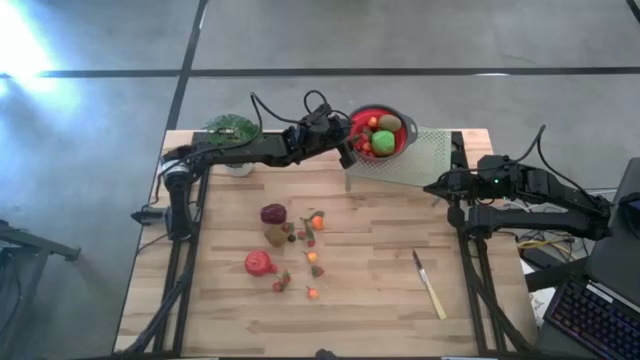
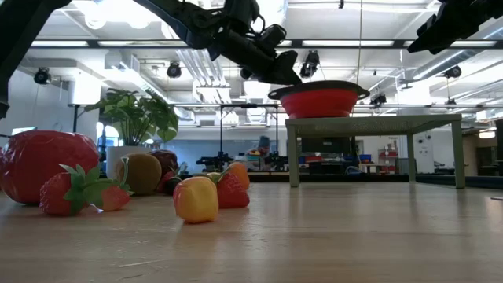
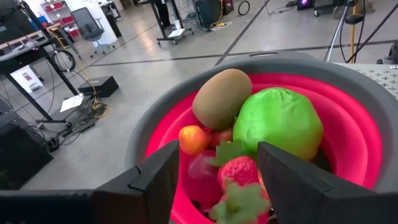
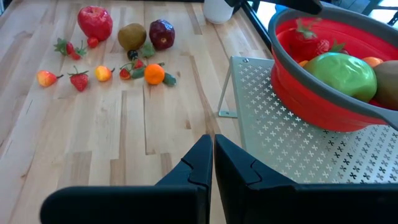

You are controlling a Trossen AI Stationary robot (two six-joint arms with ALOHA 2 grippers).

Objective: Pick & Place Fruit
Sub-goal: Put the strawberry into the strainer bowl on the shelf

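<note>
A red bowl with a grey rim [image 1: 383, 132] stands on a perforated metal stand [image 1: 425, 150] at the table's far edge. It holds a brown kiwi [image 3: 221, 96], a green fruit [image 3: 280, 121], a small orange fruit [image 3: 194, 139] and a strawberry [image 3: 239, 174]. My left gripper [image 3: 217, 155] hangs open over the bowl's near-left rim, with the strawberry lying below the gap between its fingers. More fruit [image 1: 290, 240] lies scattered mid-table, among it a large red one [image 1: 259, 263]. My right gripper [image 4: 213, 162] is shut and waits by the stand's right side [image 1: 432, 187].
A pale-handled knife [image 1: 430, 285] lies on the near right of the table. A potted plant [image 1: 232, 130] stands at the far left corner, beside the left arm. The stand [image 4: 292, 155] raises the bowl above the wood. Bare wood lies between the fruit and the knife.
</note>
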